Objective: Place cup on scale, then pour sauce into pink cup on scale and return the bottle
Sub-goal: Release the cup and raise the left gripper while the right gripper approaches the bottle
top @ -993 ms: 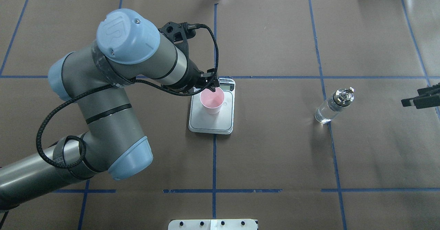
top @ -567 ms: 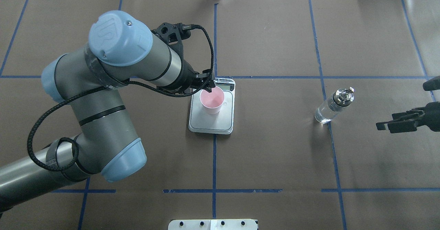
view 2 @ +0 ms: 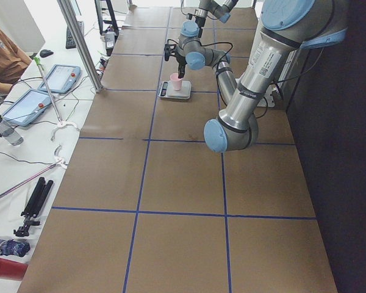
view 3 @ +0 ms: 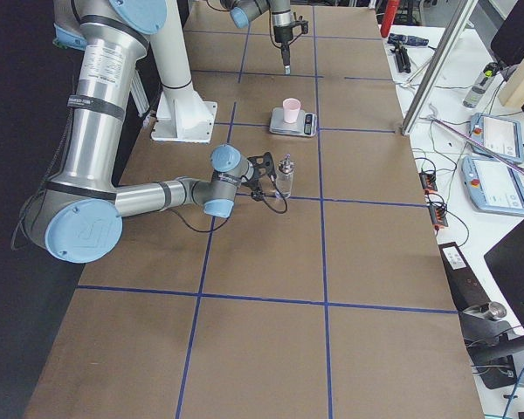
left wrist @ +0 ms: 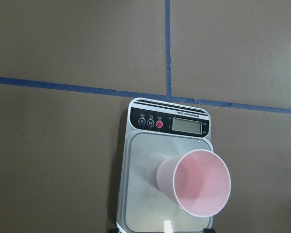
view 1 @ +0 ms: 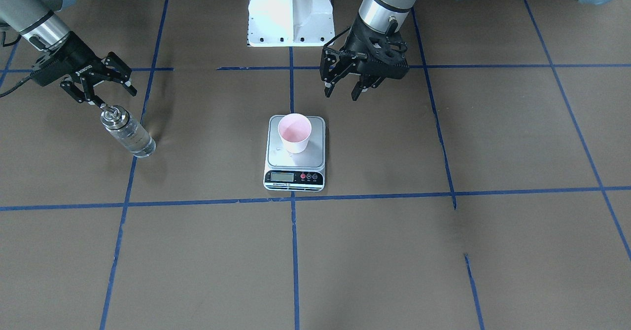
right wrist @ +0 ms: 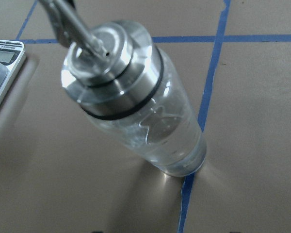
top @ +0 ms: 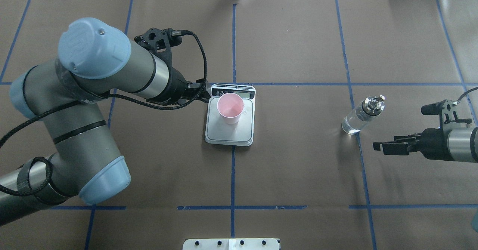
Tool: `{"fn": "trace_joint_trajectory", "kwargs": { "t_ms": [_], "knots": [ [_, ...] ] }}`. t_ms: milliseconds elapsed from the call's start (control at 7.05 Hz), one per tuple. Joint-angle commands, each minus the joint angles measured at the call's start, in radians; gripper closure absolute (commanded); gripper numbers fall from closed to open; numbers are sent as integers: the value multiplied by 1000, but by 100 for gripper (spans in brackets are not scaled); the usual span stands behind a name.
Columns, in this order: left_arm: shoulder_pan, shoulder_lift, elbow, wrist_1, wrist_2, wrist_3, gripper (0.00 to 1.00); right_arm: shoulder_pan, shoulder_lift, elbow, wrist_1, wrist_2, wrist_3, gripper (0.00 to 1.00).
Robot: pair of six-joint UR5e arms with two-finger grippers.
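On the table [top: 298,167]: one cup [top: 230,109], one scale [top: 229,135], one bottle [top: 360,116], two grippers. The cup stands on the scale, apart from the left gripper [view 1: 341,94], whose spread, empty fingers were previously well above its rim. The right gripper [view 1: 112,97], fingers also spread, has advanced near the bottle without touching it.

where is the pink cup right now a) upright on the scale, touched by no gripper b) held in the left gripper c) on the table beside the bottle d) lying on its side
a: the cup stands upright on the scale, and the left gripper is open and apart from it.
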Motion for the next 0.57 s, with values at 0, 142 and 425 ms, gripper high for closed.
{"fn": "trace_joint_trajectory", "kwargs": {
  "t_ms": [0,142,425],
  "knots": [
    [-11,47,-23,-1,3,14,35,-137,2,23,-68,-290,15,6],
    [-8,47,-23,-1,3,16,34,-155,5,79,-184,-332,58,4],
    [-11,52,-18,-1,4,19,34,-211,9,112,-306,-493,84,0]
  ]
}}
